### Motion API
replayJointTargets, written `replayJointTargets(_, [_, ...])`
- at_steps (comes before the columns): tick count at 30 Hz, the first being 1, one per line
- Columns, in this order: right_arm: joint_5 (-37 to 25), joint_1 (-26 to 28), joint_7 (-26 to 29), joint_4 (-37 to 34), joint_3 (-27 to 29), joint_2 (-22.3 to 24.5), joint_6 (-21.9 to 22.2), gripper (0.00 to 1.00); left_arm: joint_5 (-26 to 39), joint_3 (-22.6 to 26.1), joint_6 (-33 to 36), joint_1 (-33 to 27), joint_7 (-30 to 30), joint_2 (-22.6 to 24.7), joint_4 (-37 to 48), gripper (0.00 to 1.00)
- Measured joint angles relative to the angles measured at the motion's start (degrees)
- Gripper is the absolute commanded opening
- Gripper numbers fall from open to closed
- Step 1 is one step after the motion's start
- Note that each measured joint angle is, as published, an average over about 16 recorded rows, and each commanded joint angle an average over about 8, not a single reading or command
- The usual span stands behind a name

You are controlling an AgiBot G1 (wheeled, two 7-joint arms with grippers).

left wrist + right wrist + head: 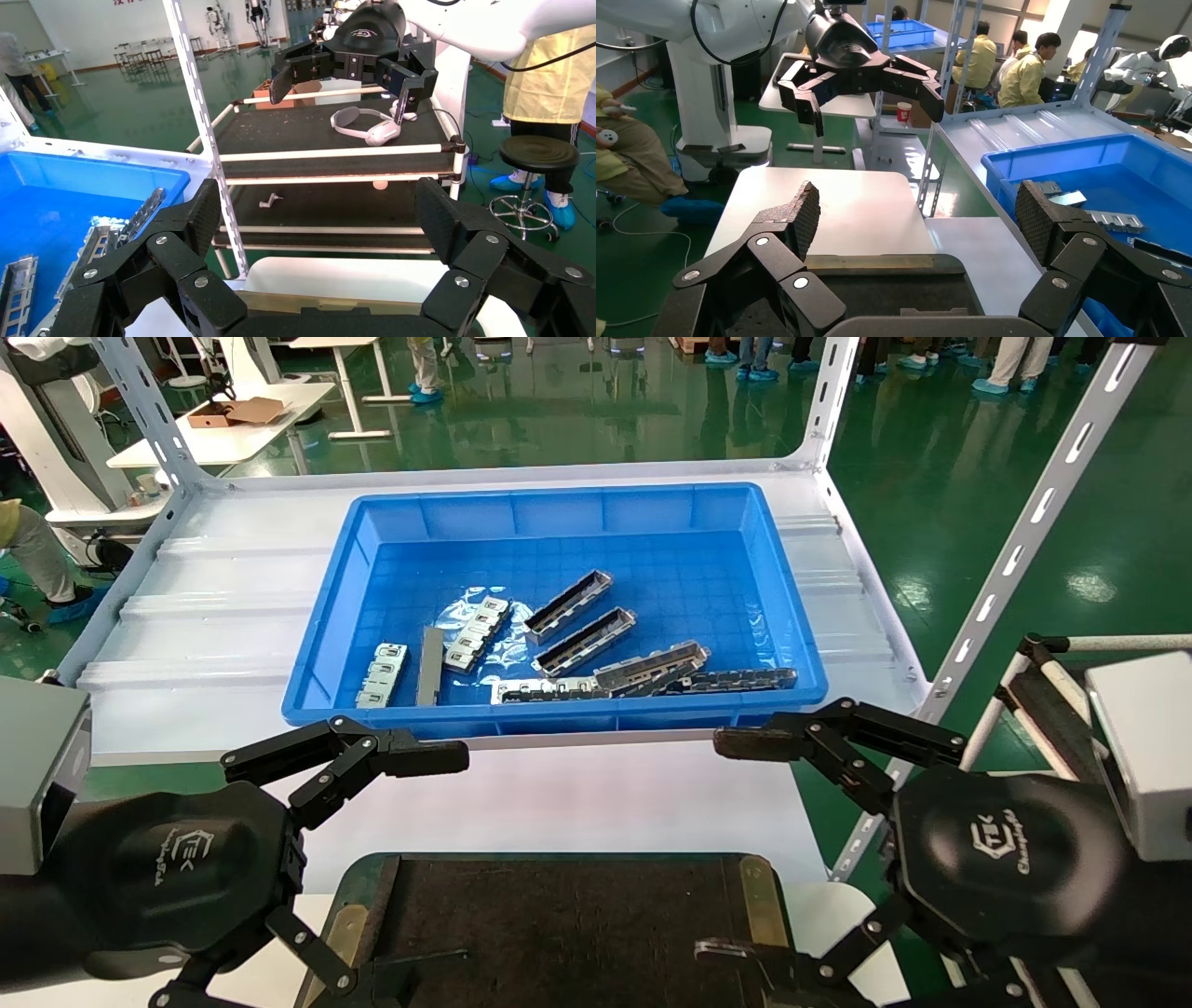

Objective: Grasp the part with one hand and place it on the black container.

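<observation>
2 tools hung released over the black container (568, 915) — left tool (372, 868), right tool (736, 850) — while the part (584, 642) lay in the blue bin (372, 537).

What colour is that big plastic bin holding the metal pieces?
Bright blue: the deep rectangular plastic bin is blue all over, clearest in the head view.

About eight metal pieces, one blue bin (335, 579).
</observation>
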Motion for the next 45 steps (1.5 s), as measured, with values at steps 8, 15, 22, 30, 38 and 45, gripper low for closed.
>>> replayJointTargets(8, [0.0, 0.0, 0.0, 0.0, 0.0, 0.0, 0.0, 1.00, 0.0, 0.0, 0.0, 0.0, 0.0, 0.0, 0.0, 1.00])
replayJointTargets(15, [0.0, 0.0, 0.0, 0.0, 0.0, 0.0, 0.0, 1.00, 0.0, 0.0, 0.0, 0.0, 0.0, 0.0, 0.0, 1.00])
replayJointTargets(22, [0.0, 0.0, 0.0, 0.0, 0.0, 0.0, 0.1, 1.00, 0.0, 0.0, 0.0, 0.0, 0.0, 0.0, 0.0, 1.00])
replayJointTargets(30, [0.0, 0.0, 0.0, 0.0, 0.0, 0.0, 0.1, 1.00, 0.0, 0.0, 0.0, 0.0, 0.0, 0.0, 0.0, 1.00])
replayJointTargets(38, [0.0, 0.0, 0.0, 0.0, 0.0, 0.0, 0.1, 1.00, 0.1, 0.0, -0.1, 0.0, 0.0, 0.1, 0.0, 1.00])
replayJointTargets(45, [0.0, 0.0, 0.0, 0.0, 0.0, 0.0, 0.1, 1.00, 0.9, 0.4, -1.1, -0.6, -0.1, 0.7, 0.0, 1.00])
